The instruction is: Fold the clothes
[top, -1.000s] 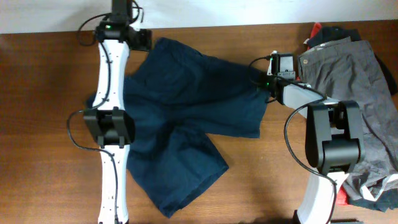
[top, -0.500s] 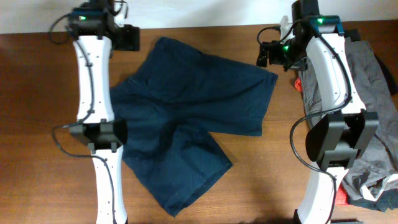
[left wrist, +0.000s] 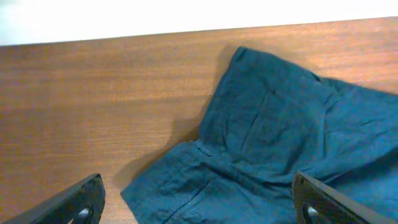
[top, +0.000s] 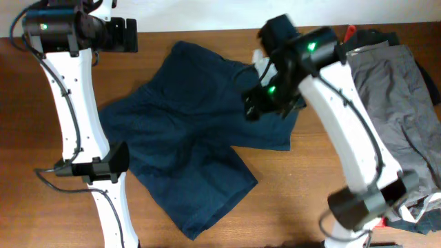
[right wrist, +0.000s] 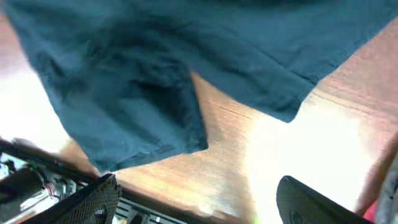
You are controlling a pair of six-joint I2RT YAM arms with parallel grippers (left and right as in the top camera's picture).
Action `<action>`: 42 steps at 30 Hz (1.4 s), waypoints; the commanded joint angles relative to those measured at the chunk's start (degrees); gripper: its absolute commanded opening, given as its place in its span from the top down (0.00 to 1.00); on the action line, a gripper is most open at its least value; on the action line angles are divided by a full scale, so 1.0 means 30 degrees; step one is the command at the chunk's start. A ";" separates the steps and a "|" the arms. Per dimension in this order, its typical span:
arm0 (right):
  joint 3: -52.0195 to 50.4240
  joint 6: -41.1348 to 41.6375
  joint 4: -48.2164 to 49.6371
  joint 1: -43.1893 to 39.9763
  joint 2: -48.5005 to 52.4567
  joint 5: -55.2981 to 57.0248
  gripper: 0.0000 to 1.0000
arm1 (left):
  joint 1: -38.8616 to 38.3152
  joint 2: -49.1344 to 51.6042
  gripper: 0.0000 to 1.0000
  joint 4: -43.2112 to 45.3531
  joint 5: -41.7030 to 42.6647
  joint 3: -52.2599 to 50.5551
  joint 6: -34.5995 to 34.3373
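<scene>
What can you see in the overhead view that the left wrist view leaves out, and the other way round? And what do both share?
Only overhead: the left arm and right arm, the navy shorts with both legs, and grey trousers at the right end of the table. Only left wrist: a close view of the left gripper's fingertips, wide apart with nothing between, and the shorts' seams close up. Both: the shorts' upper part, the wooden table and the pale strip beyond its far edge.
</scene>
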 commanded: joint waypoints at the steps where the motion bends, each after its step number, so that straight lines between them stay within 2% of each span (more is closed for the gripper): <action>1: -0.1275 0.1727 -0.0073 0.2215 -0.0903 0.2215 0.14 | 0.0153 -0.0568 0.05 -0.0022 0.0197 -0.0503 0.0313; 6: -0.4597 0.2368 0.1683 0.4575 -0.0933 0.2739 0.14 | 0.0882 -0.0568 0.04 -0.0022 -0.0845 -0.1428 0.0328; 11: -1.1256 0.2579 0.5275 0.6331 -0.0933 0.2594 0.14 | 0.2382 -0.0554 0.04 -0.0015 -0.0933 -0.2892 0.0321; 15: -1.4156 0.2062 0.7919 0.6309 -0.0933 0.2011 0.14 | 0.2630 -0.0525 0.04 0.0197 -0.0940 -0.3643 0.0321; 19: -1.6065 0.1639 1.0120 0.6149 -0.0933 0.1894 0.05 | 0.2521 -0.0525 0.04 0.0918 -0.0918 -0.4437 0.0321; 26: -1.8979 0.1115 1.2779 0.4109 -0.0925 0.0095 0.07 | 0.2004 -0.0517 0.04 0.1843 -0.0867 -0.6113 0.0321; 28: -1.9351 0.1122 1.2954 0.3504 -0.0925 -0.0175 0.15 | 0.1909 -0.0517 0.04 0.2142 -0.0867 -0.6557 0.0321; 30: -1.9438 0.1122 1.2947 0.3038 -0.0925 -0.0255 0.30 | 0.1814 -0.0517 0.04 0.2361 -0.0867 -0.6892 0.0321; 31: -1.9438 0.1107 1.2998 0.2827 -0.0925 -0.0525 0.44 | 0.1741 -0.0517 0.04 0.2484 -0.0874 -0.7096 0.0321; 33: -1.9438 0.1115 1.3100 0.2769 -0.0925 -0.0670 0.57 | 0.1625 -0.0517 0.04 0.2521 -0.0874 -0.7300 0.0321; 35: -1.9438 0.1115 1.3114 0.2805 -0.0925 -0.0729 0.76 | 0.1494 -0.0517 0.04 0.2637 -0.0874 -0.7497 0.0328; 36: -1.9438 0.1122 1.3085 0.2805 -0.0925 -0.0882 0.96 | 0.1450 -0.0488 0.04 0.2659 -0.0874 -0.7497 0.0328; 42: -1.9438 0.1209 1.2815 0.2565 -0.0933 -0.1377 0.96 | 0.1457 -0.0488 0.04 0.2710 -0.0874 -0.7497 0.0328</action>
